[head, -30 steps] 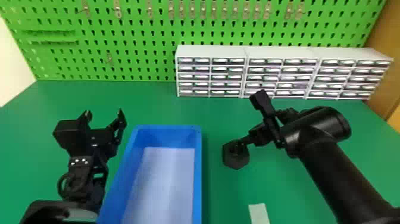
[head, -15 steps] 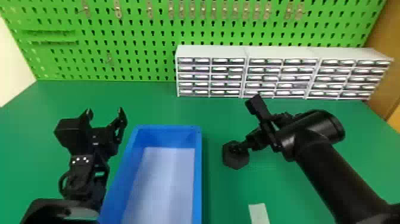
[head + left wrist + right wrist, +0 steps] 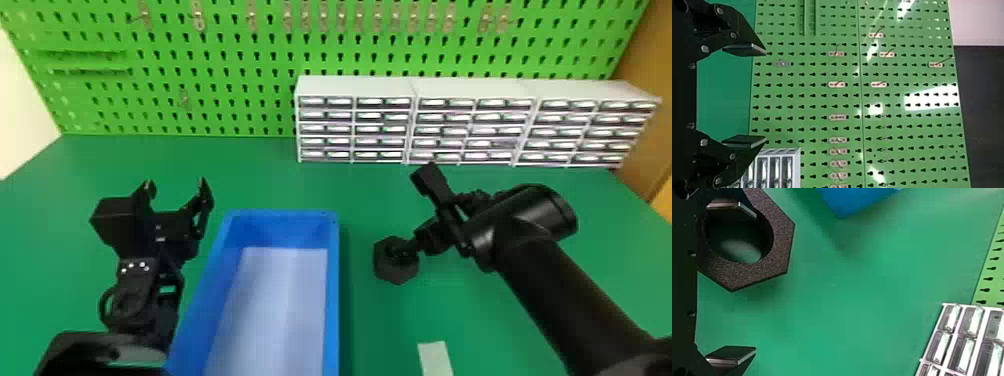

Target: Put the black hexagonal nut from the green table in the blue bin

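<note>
No readable text, labels, numbers or signs anywhere

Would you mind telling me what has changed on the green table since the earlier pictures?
The right gripper shifted slightly left and back toward the robot, its jaws apart. Nothing was grasped or released. The black hexagonal nut, blue rectangular bin and left gripper stayed about where they were.

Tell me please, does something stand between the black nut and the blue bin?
Nothing visible stands between the black nut and the blue bin, save that bin's own right wall, which the nut would likely need lifting over.
</note>
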